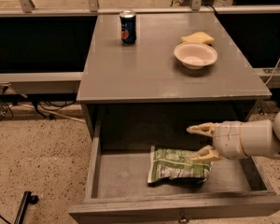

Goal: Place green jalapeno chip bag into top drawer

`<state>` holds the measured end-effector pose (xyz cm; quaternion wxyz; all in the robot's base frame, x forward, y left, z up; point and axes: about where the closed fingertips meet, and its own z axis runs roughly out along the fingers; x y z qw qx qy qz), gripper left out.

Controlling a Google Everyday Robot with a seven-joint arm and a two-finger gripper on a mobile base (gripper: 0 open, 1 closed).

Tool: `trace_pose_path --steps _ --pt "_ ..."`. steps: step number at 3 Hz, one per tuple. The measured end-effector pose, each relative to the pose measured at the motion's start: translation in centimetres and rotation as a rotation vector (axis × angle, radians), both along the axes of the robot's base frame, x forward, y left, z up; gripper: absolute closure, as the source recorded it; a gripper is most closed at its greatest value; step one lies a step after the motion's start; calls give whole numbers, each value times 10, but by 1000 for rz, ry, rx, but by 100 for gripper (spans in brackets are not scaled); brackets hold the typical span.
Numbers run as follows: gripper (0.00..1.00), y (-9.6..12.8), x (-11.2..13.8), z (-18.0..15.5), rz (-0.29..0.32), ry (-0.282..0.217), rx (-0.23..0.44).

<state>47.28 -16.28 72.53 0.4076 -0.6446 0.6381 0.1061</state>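
The green jalapeno chip bag lies flat on the bottom of the open top drawer, near its middle. My gripper comes in from the right, just above the bag's right end. Its two cream fingers are spread apart and hold nothing. The lower finger hovers at the bag's upper right corner; whether it touches the bag I cannot tell.
On the grey table top stand a blue soda can, a white bowl and a yellow sponge behind it. The drawer's front has a small knob. Speckled floor lies to the left, with cables.
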Motion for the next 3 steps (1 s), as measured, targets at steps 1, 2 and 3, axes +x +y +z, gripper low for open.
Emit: trace_pose_path --steps 1,2,3 --pt "0 6 -8 17 29 -25 -16" --pt "0 23 -40 55 88 -71 -36" --pt "0 19 -80 123 39 -182 -51"
